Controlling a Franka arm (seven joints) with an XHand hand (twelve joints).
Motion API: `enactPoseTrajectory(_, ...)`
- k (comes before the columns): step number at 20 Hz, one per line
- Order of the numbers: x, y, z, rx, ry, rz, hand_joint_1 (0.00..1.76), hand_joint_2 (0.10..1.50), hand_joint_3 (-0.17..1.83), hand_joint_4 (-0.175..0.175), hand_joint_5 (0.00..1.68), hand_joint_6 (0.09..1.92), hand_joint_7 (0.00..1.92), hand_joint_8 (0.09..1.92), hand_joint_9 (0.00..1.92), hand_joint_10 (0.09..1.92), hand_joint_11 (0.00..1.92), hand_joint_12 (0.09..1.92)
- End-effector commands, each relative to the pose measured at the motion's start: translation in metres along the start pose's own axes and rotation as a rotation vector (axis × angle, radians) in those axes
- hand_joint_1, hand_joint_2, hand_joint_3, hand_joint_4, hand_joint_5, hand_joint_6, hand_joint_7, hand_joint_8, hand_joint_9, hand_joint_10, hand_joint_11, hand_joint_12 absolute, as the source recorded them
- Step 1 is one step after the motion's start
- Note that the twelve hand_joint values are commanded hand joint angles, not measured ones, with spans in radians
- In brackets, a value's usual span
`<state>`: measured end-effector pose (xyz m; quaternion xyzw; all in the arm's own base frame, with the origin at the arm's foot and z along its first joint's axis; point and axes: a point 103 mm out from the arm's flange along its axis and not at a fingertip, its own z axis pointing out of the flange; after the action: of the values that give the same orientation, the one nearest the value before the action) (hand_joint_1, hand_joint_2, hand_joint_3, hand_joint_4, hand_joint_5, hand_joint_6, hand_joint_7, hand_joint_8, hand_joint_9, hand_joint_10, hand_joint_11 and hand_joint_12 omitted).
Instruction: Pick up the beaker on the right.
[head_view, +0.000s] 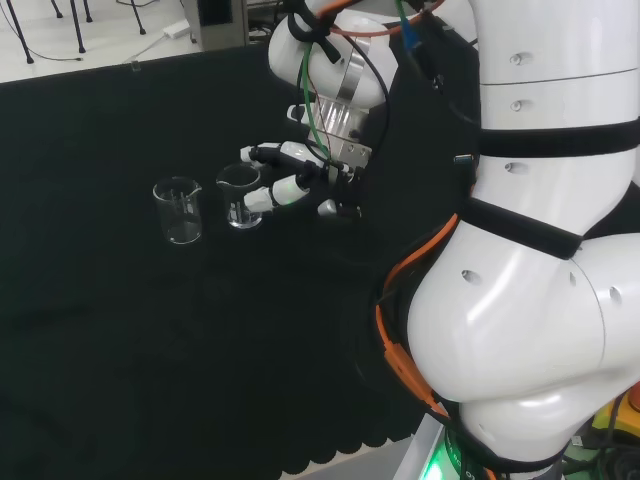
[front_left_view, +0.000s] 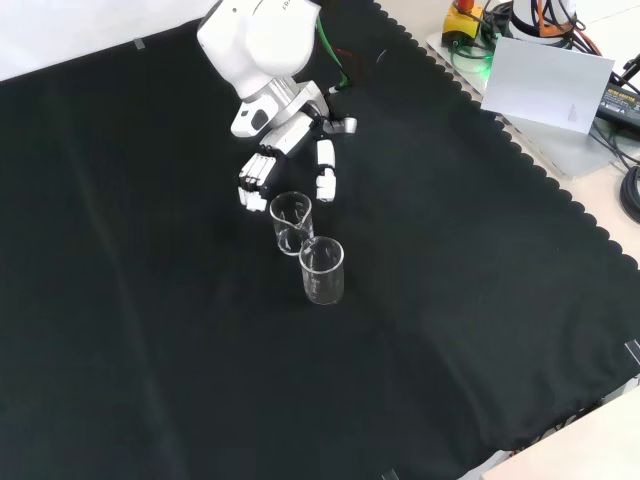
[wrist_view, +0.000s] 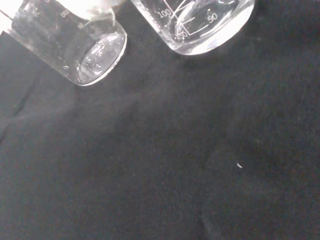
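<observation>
Two beakers upright on black cloth, close together. Target, right beaker in head view, nearest hand. Fingers straight, spread either side of rim, nothing gripped. Risk: closing off-centre tips glass; sideways shove knocks it into left beaker beside.
</observation>
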<state>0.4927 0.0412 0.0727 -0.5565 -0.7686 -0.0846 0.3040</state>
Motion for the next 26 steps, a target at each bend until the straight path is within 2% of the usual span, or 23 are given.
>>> enactPoseTrajectory(1, 0.0, 0.006, 0.008, 0.001, 0.063, -0.024, 0.81, 0.87, -0.17, -0.04, 0.27, 0.09, 0.14, 0.59, 0.19, 0.64, 0.0, 0.86)
enactPoseTrajectory(5, 0.001, 0.01, 0.012, 0.015, 0.115, -0.041, 0.81, 0.87, -0.17, -0.04, 0.28, 0.09, 0.15, 0.59, 0.2, 0.64, 0.0, 0.88)
enactPoseTrajectory(10, 0.003, 0.014, 0.015, -0.005, 0.166, -0.057, 0.82, 0.87, -0.17, -0.038, 0.28, 0.09, 0.15, 0.58, 0.2, 0.63, 0.0, 0.89)
enactPoseTrajectory(18, 0.007, 0.02, 0.02, -0.008, 0.194, -0.073, 0.83, 0.88, -0.17, -0.033, 0.28, 0.09, 0.15, 0.56, 0.2, 0.62, 0.0, 0.93)
enactPoseTrajectory(26, 0.008, 0.023, 0.023, -0.052, 0.221, -0.085, 0.87, 0.88, -0.17, -0.029, 0.27, 0.09, 0.15, 0.54, 0.21, 0.61, 0.0, 0.96)
